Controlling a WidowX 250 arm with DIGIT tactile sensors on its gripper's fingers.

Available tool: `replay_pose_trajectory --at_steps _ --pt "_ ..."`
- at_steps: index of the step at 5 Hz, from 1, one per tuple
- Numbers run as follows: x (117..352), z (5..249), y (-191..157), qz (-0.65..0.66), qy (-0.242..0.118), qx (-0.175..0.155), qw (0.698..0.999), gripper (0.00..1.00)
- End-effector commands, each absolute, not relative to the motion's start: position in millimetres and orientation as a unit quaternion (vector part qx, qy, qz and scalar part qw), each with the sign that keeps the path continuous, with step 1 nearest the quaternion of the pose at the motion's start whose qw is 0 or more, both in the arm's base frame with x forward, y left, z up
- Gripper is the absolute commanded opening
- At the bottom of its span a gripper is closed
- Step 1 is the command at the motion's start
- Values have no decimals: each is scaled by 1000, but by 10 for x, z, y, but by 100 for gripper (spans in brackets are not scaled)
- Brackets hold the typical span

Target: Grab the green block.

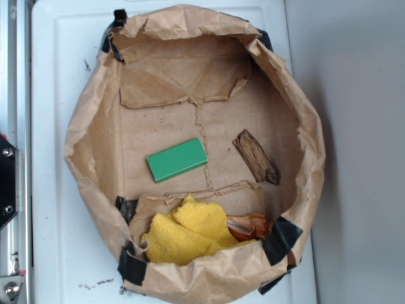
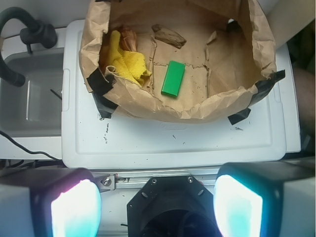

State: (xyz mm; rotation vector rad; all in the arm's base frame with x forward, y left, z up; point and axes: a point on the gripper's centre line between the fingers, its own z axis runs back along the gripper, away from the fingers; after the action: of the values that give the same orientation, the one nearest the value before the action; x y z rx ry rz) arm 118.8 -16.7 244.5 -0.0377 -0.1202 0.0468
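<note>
My gripper (image 2: 157,197) hangs wide open, fingertips cut off below — the green block (image 2: 173,78) lies bare in the paper bag (image 2: 197,106), yellow cloth (image 2: 129,65) half-hidden by its rim.

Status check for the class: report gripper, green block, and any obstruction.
Gripper open, empty, high above, outside the paper bag. Green block flat on bag floor, untouched. Wooden piece and yellow cloth lie apart from it.

gripper (image 2: 157,205) jaws spread wide, empty
</note>
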Motion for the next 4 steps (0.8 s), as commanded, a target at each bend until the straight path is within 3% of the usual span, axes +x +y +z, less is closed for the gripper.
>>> replay_pose_trajectory --at_steps 1,3,4 --pt "1188 2445 -167 23 -60 -19 998 100" --pt "2187 2282 -129 69 -65 -11 995 100" --pt "2687 1920 -162 49 -59 10 997 100"
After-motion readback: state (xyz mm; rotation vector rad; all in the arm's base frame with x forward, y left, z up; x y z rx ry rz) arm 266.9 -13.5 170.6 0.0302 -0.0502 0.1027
